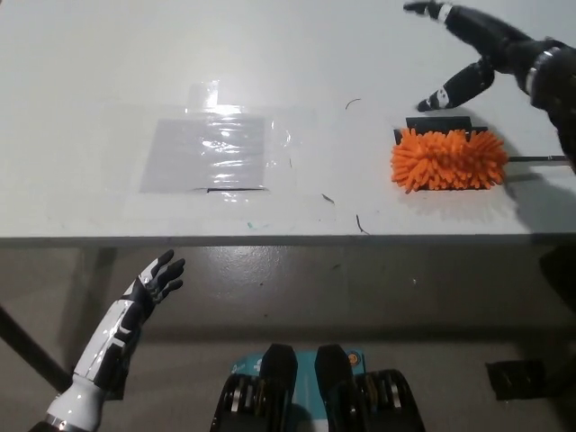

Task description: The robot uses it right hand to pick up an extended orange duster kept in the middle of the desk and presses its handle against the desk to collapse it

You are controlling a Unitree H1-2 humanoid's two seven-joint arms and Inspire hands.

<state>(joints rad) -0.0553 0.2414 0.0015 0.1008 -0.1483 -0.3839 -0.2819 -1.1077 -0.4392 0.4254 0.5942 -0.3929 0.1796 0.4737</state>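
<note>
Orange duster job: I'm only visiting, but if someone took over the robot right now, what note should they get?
Right hand: black, open, fingers spread, hovering above the desk just beyond the duster, holding nothing.
Left hand: white, open, resting low in front of the desk edge.
Fluffy orange duster: lying on the white desk, thin handle pointing right.
Done: nothing visible yet.
Left: grasp the duster, press its handle against the desk to collapse it.

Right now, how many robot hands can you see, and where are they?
2. The black right hand hovers open above the desk, just beyond the orange duster. The white left hand hangs open below the desk's front edge.
</note>
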